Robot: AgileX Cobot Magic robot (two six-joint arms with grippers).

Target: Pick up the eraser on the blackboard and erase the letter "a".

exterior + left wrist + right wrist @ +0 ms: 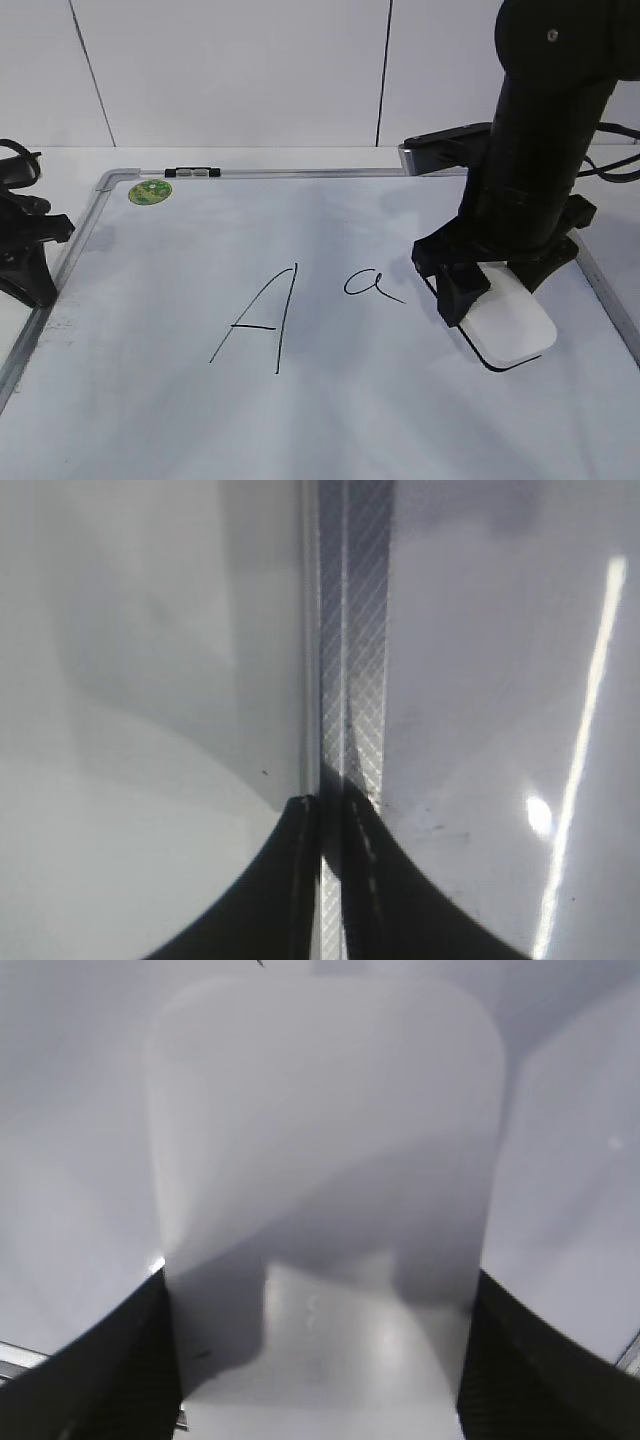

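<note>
The eraser [512, 325] is gripped across its sides by the right gripper [492, 283], near the right edge of the blackboard [330, 420]. It should be pressed flat and slid left over the letter "a" [372, 285]. The left gripper [332, 825] is closed, empty, at the left edge.

— Where is there open room on the blackboard [330, 420]?
— The lower left and bottom centre lie bare.
— What blocks the way?
— At right, the right gripper [497, 283] straddling the eraser [512, 322]. A clip [192, 172] sits on the top frame, the left gripper [30, 262] at the left edge.
</note>
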